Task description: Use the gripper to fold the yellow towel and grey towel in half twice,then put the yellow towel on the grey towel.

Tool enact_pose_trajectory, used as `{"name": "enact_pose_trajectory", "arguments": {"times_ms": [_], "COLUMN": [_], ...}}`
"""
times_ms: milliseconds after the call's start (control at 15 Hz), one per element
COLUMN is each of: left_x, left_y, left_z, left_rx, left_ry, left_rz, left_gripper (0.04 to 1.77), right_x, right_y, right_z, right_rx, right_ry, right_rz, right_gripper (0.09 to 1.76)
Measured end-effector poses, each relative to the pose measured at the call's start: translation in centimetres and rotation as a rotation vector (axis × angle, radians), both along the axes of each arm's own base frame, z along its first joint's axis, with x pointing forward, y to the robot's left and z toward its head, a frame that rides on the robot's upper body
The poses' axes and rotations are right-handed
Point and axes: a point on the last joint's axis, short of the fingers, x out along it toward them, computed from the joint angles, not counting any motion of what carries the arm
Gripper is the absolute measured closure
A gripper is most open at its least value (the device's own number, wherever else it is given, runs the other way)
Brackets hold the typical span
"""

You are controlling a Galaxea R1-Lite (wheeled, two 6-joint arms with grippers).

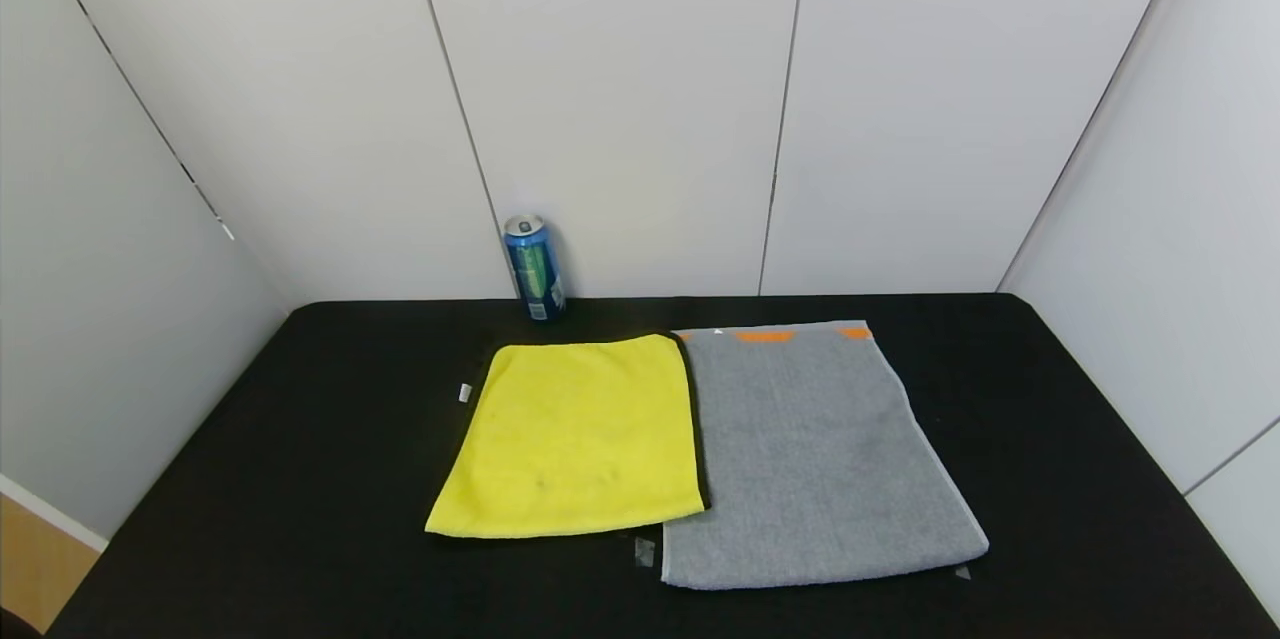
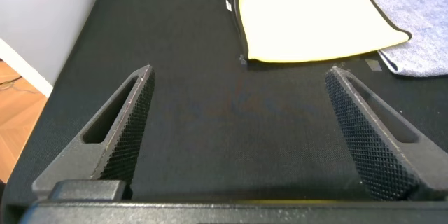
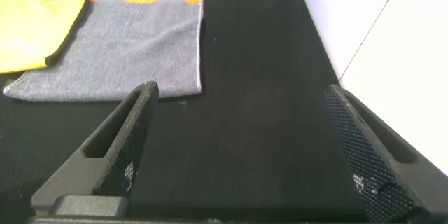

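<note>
Your left gripper (image 2: pixel 238 105) hangs spread and empty, nearest the bright yellow square microfibre towel (image 1: pixel 578 434) lying flat ahead. The right gripper (image 3: pixel 241 140), likewise agape, faces the larger grey terry towel (image 1: pixel 815 464) just beside it.

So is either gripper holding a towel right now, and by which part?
Nothing is held. The left gripper and right gripper are both open over bare table, short of the yellow towel and grey towel, which lie flat.
</note>
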Motion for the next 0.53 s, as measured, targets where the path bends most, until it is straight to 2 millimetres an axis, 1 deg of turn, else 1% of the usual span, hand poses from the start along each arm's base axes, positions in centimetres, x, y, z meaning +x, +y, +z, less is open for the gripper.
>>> {"name": "enact_pose_trajectory", "arguments": {"times_ms": [533], "left_x": [0.00], "left_y": [0.00], "left_z": [0.00], "left_rx": [0.001], "left_ry": [0.000], "left_rz": [0.000], "left_gripper": [0.09], "right_x": [0.00], "right_y": [0.00], "right_z": [0.01], "right_rx": [0.001], "right_ry": [-0.001], "right_rz": [0.001], "right_gripper": [0.14]}}
